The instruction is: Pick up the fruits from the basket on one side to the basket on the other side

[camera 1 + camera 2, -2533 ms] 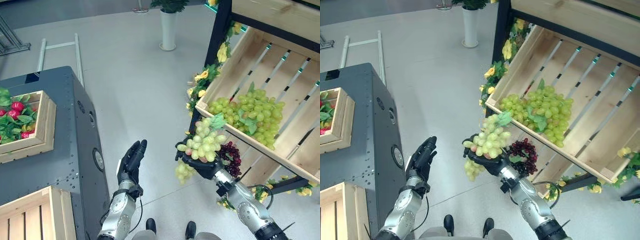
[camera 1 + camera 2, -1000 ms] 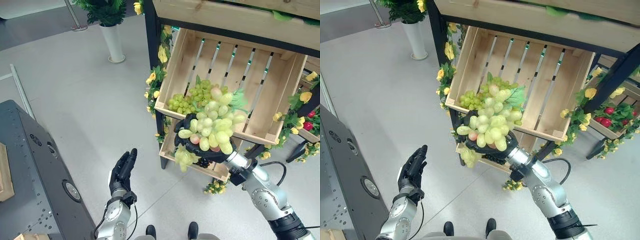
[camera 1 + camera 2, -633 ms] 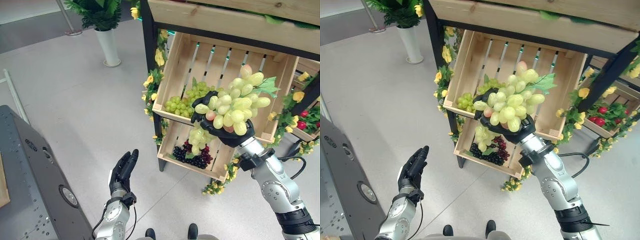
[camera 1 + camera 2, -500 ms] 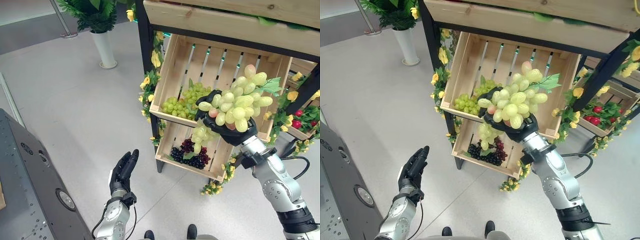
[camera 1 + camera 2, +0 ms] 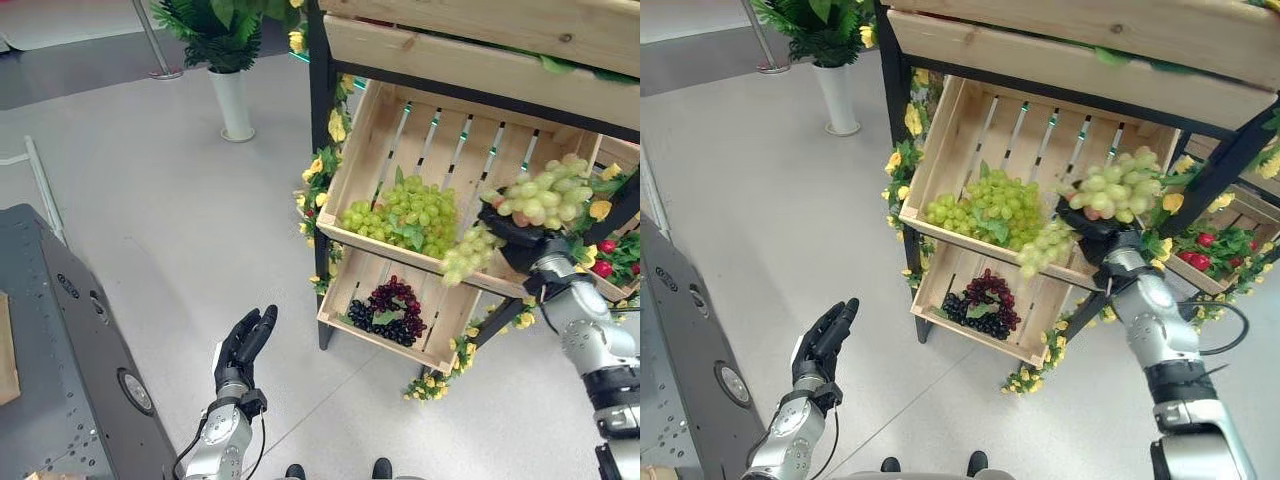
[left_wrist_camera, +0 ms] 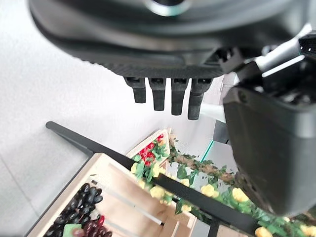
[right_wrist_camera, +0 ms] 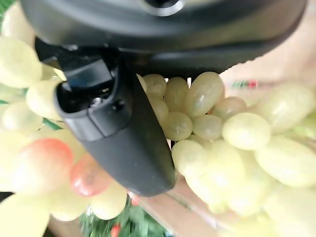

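My right hand (image 5: 512,232) is shut on a bunch of pale green grapes (image 5: 540,198), held at the right front corner of the tilted wooden crate (image 5: 372,140). A tail of the bunch (image 5: 466,256) droops over the crate's front rim. In the right wrist view the thumb (image 7: 123,143) curls across the grapes (image 7: 207,123). Another green bunch (image 5: 405,212) lies in the crate's lower left. My left hand (image 5: 243,345) hovers open over the floor, fingers (image 6: 165,96) straight and holding nothing.
A lower crate (image 5: 345,318) holds dark grapes (image 5: 388,307). A crate of red fruit (image 5: 610,255) sits at the far right. Yellow flowers (image 5: 318,170) trim the black stand post. A potted plant (image 5: 228,70) stands behind, and a grey cabinet (image 5: 60,340) on the left.
The camera has swung. My right hand has carried the bunch rightward and higher, from the crate's middle to its right front corner. The left hand has kept its pose.
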You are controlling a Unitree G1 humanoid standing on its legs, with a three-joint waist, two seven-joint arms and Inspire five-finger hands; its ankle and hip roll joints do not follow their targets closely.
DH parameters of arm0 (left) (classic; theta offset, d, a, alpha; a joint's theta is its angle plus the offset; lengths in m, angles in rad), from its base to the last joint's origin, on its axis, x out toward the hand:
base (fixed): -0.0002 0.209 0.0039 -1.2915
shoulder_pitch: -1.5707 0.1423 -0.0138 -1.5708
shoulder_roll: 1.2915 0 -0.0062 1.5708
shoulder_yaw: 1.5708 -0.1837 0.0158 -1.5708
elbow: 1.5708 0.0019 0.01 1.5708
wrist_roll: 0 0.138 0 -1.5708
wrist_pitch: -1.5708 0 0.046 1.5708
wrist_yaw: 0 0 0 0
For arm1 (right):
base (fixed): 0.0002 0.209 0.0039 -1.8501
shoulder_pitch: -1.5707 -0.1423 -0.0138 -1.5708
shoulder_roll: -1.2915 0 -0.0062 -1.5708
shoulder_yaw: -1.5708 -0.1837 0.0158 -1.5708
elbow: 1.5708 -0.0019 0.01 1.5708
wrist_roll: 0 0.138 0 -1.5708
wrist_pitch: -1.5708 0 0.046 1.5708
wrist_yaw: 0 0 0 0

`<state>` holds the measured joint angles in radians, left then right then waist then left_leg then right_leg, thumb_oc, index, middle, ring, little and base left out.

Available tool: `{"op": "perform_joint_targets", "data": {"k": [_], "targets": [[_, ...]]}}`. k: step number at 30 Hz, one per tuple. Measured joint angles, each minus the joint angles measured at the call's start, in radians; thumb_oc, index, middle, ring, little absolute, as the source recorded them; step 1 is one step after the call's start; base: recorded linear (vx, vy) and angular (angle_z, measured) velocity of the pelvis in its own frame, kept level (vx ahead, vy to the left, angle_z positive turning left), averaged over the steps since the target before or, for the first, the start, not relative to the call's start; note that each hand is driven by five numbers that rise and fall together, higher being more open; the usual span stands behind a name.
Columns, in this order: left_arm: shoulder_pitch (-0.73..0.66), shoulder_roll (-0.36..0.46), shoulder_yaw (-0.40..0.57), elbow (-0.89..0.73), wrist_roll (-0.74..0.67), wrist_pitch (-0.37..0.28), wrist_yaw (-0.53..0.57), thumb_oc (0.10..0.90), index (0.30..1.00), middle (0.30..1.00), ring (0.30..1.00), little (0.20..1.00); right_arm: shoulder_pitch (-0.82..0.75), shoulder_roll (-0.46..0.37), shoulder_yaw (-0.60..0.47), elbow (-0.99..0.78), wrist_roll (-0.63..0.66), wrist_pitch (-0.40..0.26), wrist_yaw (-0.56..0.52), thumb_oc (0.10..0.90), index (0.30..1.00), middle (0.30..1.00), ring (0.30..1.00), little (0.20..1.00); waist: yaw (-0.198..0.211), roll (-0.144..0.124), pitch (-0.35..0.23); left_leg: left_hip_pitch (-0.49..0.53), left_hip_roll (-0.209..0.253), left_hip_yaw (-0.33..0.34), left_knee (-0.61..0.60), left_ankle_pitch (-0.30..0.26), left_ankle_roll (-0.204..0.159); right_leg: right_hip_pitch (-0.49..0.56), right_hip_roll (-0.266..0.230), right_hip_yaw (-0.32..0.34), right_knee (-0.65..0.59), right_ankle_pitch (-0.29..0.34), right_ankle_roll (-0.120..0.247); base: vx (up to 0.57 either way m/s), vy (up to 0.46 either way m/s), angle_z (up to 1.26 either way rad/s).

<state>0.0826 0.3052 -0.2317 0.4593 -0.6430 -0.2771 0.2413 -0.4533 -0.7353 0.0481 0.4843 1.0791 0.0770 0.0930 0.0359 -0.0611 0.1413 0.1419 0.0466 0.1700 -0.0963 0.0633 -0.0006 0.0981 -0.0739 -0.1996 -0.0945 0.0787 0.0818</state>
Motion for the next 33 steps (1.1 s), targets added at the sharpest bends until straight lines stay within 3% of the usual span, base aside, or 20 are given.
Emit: {"op": "perform_joint_targets", "data": {"k": [8, 15, 19, 24, 25, 26, 33], "targets": [[-0.001, 0.025, -0.037, 0.004, -0.001, 0.0, 0.001, 0.8, 0.9, 0.9, 0.9, 0.9, -0.17, -0.011, 0.005, 0.224, 0.026, 0.037, -0.072, 0.4, 0.3, 0.3, 0.3, 0.3, 0.037, 0.001, 0.0, 0.0, -0.001, -0.006, 0.006, 0.001, -0.001, 0.003, -0.001, -0.006, 0.0, 0.0, 0.0, 0.0, 0.001, 0.01], [-0.002, 0.025, -0.044, 0.017, -0.022, 0.0, 0.002, 0.8, 0.9, 0.9, 0.9, 0.9, -0.289, -0.033, 0.012, 0.406, 0.002, 0.111, -0.083, 0.4, 0.3, 0.3, 0.3, 0.3, 0.048, 0.004, 0.002, 0.0, -0.002, -0.024, 0.006, 0.003, -0.002, 0.012, -0.002, -0.022, 0.0, -0.002, -0.002, 0.0, 0.01, 0.07], [-0.002, 0.025, -0.048, 0.019, -0.038, 0.0, 0.003, 0.8, 0.9, 0.9, 0.9, 0.9, -0.344, -0.053, 0.057, 0.491, -0.145, 0.141, -0.069, 0.4, 0.3, 0.3, 0.3, 0.3, 0.061, 0.008, 0.004, 0.003, -0.001, -0.029, 0.006, 0.003, -0.004, 0.017, -0.001, -0.027, 0.0, -0.005, -0.003, 0.0, 0.005, 0.04], [-0.002, 0.024, -0.051, 0.028, -0.038, 0.0, 0.01, 0.8, 0.9, 0.9, 0.9, 0.9, -0.385, -0.069, 0.197, 0.521, -0.347, 0.165, 0.005, 0.4, 0.3, 0.3, 0.3, 0.3, 0.062, 0.01, 0.004, 0.004, -0.002, -0.03, 0.006, 0.004, -0.004, 0.018, -0.003, -0.029, 0.0, -0.004, -0.003, 0.0, 0.0, 0.0], [-0.004, 0.024, -0.051, 0.032, -0.038, 0.0, 0.01, 0.8, 0.9, 0.9, 0.9, 0.9, -0.398, -0.076, 0.242, 0.525, -0.408, 0.166, 0.046, 0.557, 0.535, 0.535, 0.535, 0.535, 0.062, 0.01, 0.004, 0.005, -0.002, -0.029, 0.006, 0.004, -0.004, 0.018, -0.003, -0.029, 0.0, -0.004, -0.003, 0.0, 0.0, 0.0], [-0.004, 0.024, -0.051, 0.032, -0.038, 0.0, 0.01, 0.8, 0.9, 0.9, 0.9, 0.9, -0.401, -0.078, 0.245, 0.526, -0.419, 0.165, 0.057, 0.8, 0.9, 0.9, 0.9, 0.9, 0.064, 0.01, 0.004, 0.004, -0.001, -0.03, 0.005, 0.004, -0.004, 0.018, -0.003, -0.029, 0.0, -0.004, -0.003, 0.0, 0.0, 0.0], [-0.008, 0.024, -0.064, 0.033, -0.037, 0.0, 0.007, 0.8, 0.9, 0.9, 0.9, 0.9, -0.463, -0.098, 0.327, 0.532, -0.567, 0.165, 0.145, 0.8, 0.9, 0.9, 0.9, 0.9, 0.066, 0.011, 0.005, 0.003, 0.003, -0.032, 0.006, 0.005, -0.006, 0.017, -0.001, -0.031, 0.0, -0.007, -0.006, 0.0, 0.0, 0.0]]}}
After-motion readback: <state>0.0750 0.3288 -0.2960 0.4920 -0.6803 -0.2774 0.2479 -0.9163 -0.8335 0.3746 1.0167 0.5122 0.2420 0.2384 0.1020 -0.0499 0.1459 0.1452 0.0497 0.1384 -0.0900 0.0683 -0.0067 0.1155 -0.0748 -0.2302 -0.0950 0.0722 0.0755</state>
